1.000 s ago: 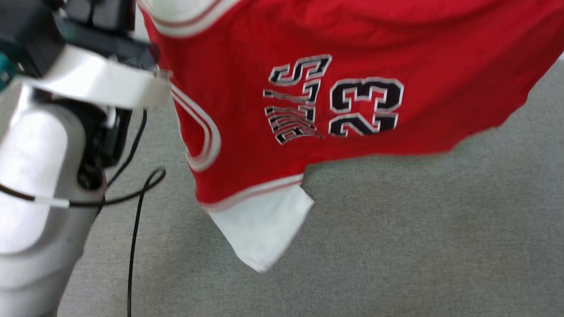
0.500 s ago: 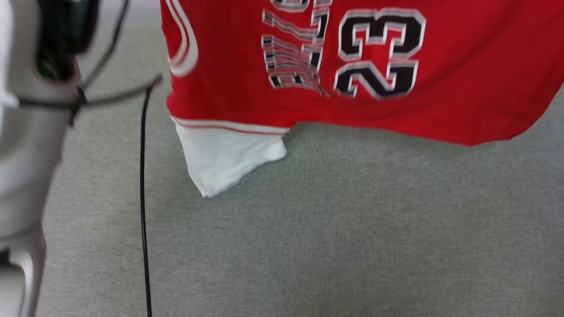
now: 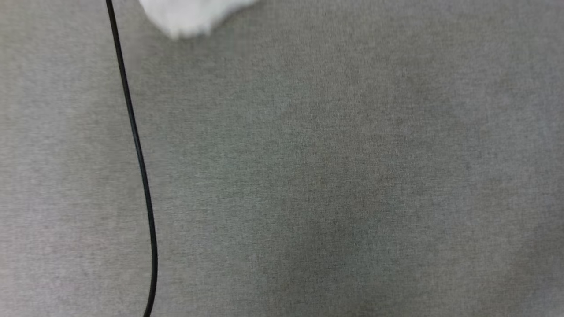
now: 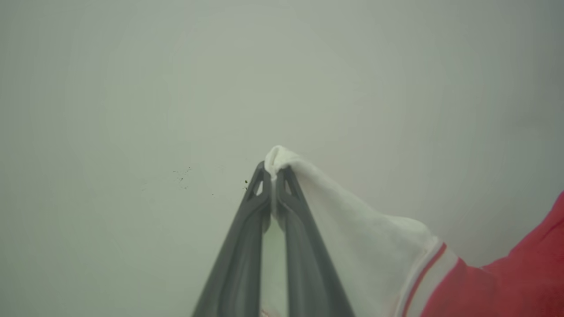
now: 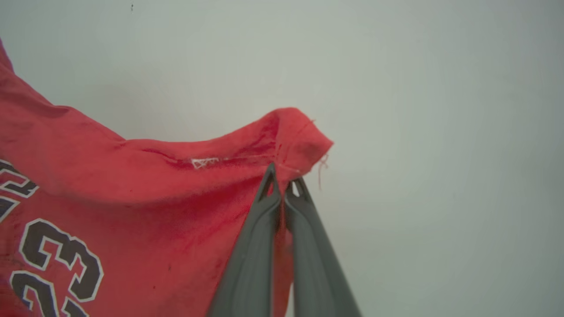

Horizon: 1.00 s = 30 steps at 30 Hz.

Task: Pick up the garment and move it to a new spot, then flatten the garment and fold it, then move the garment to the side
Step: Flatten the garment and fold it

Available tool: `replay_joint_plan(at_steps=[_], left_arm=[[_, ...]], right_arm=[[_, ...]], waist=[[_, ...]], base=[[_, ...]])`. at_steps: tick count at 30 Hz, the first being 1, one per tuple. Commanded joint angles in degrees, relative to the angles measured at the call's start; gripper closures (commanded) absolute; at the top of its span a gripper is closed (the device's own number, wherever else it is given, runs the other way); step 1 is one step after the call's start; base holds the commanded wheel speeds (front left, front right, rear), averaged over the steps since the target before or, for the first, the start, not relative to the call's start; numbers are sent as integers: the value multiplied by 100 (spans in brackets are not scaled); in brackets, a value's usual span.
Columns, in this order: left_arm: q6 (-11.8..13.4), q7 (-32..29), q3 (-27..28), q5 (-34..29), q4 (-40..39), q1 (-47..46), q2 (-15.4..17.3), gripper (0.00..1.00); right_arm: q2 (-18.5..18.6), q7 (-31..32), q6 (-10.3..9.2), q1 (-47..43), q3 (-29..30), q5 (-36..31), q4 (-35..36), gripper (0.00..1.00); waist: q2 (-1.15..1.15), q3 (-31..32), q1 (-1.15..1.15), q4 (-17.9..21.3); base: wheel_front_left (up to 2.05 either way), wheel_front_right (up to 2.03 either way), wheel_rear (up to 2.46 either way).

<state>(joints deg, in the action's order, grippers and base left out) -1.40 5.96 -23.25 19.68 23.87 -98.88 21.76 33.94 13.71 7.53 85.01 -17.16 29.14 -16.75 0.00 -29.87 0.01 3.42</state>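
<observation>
Head view: grey woven surface (image 3: 335, 176) seen from above. Thin black cable (image 3: 139, 158) at left, running from top edge to bottom edge and bowing slightly rightward low down. At top edge, just right of cable, blurred white tip of garment (image 3: 189, 15) poking into frame; touching surface or hanging clear, cannot tell.

Left wrist view: left gripper (image 4: 273, 174) pinched tight on tip of white sleeve (image 4: 361, 237), with a small fold of cloth bulging past fingertips. Sleeve draped away to right of fingers toward lower right, ending in red-and-white striped trim (image 4: 425, 273), then red body in lower right corner. More white cloth in the slit between fingers lower down. Plain pale backdrop (image 4: 132, 88) behind, with a few dark specks near fingertips.

Right wrist view: right gripper (image 5: 285, 182) pressed together on red hem corner. Cloth bunched into a peak above fingertips, loose thread dangling at its right. Tiny white logo (image 5: 205, 163) stitched just left of grip. Rest of red cloth sagging away to left and lower left, with black, white-edged digits (image 5: 57, 259) at lower left. Red cloth also between fingers below grip. Pale backdrop behind.
</observation>
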Motion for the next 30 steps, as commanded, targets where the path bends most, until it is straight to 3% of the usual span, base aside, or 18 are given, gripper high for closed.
replay_joint_plan(at_steps=[1, 8, 16, 23, 24, 25, 30], left_arm=[[-48, 97, 2, -53, 236, -320, -22, 100], [-99, 373, -34, -56, 973, -800, -180, 100], [-74, 642, -112, 22, 1137, -130, -154, 100], [-51, 793, -82, 201, 847, 1007, 4, 100], [-12, 809, -71, 221, 747, 1271, 57, 100], [91, 845, -54, 301, 390, 2107, 190, 100], [372, 826, 12, 513, -235, 3558, 373, 100]], right_arm=[[-76, -182, -8, 334, -87, -79, -261, 100], [-281, -721, -8, 980, -443, -186, -1201, 100], [-342, -1160, -8, 634, -1108, 62, -1751, 100], [-343, -1493, -8, 7, -1657, 430, -1840, 100], [-336, -1533, -8, -138, -1740, 503, -1834, 100], [-282, -1655, -8, -622, -1964, 732, -1765, 100], [-107, -1831, -8, -1526, -2283, 1062, -1537, 100]], waist=[[0, -190, -1, 63], [0, -422, -1, 72], [0, -481, -1, 76], [0, -223, -1, 63], [0, -169, -1, 61], [0, 22, -1, 34], [0, 366, -1, -23]], base=[[0, 0, 0], [0, 0, 0], [0, 0, 0], [0, 0, 0], [0, 0, 0], [0, 0, 0], [0, 0, 0]])
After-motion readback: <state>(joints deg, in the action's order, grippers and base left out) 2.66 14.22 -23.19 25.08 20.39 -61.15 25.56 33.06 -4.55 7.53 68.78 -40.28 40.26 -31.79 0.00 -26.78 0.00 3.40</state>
